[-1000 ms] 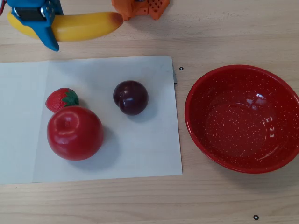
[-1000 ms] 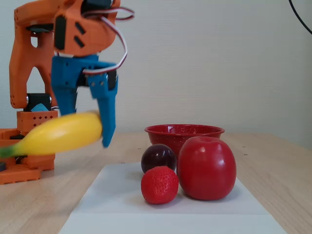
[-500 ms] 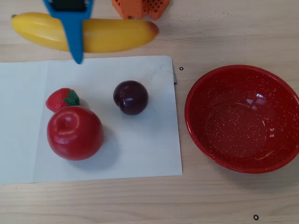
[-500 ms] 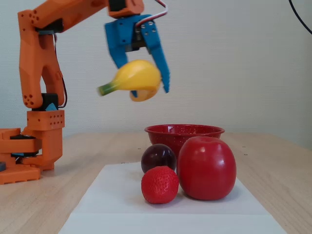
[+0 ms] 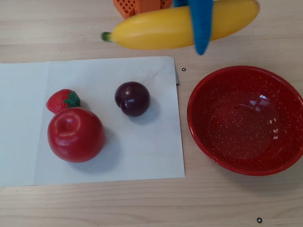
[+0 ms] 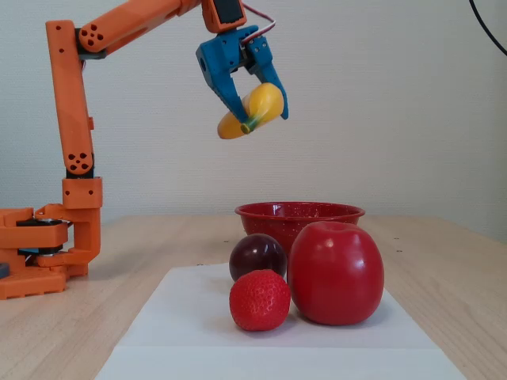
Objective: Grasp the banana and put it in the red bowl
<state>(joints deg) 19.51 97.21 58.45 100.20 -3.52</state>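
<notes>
Strawberry (image 6: 260, 300) in front; end effector (image 6: 255, 113) clamps banana (image 6: 252, 111) high above table.

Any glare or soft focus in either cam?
Overhead view: white glare patches inside the red bowl; the end effector and banana, near the lens, look soft. Fixed view: even light, a small highlight on the apple, faint shadows.

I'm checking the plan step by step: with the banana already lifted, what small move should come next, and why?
Probably carry it sideways toward the red bowl before lowering. The gripper has its jaws shut on the banana, high above the table. In the overhead view the banana sits beyond the bowl's rim, mostly to its left, so releasing now would likely miss.
</notes>
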